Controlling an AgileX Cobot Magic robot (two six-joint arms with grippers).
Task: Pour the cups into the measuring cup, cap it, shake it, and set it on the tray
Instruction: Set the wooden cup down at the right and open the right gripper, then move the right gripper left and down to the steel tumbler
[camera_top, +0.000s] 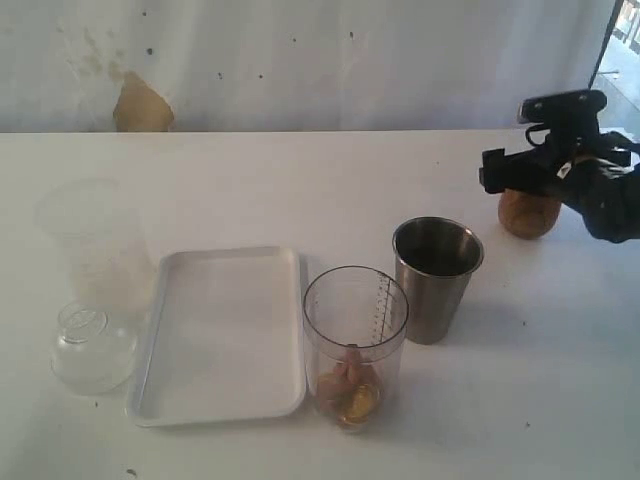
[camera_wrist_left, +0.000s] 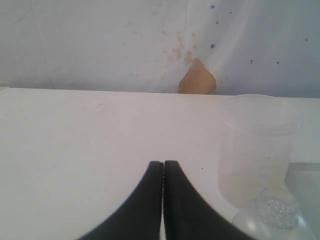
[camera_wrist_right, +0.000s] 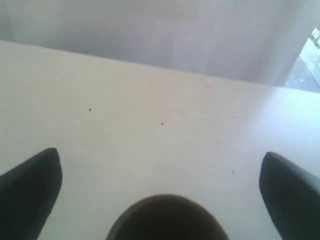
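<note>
Exterior view: we see the right gripper (camera_top: 530, 172) just above the wooden cup (camera_top: 528, 215), with the steel tumbler (camera_top: 437, 280), measuring cup (camera_top: 355, 345) and tray (camera_top: 222, 335) well apart from its fingers.
Left wrist view: the left gripper (camera_wrist_left: 163, 163) is pressed together and empty.
Right wrist view: the fingers are spread wide, with the cup between them, apparently untouched.

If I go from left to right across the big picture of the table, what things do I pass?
frosted container → tray → measuring cup → steel tumbler → wooden cup
</note>
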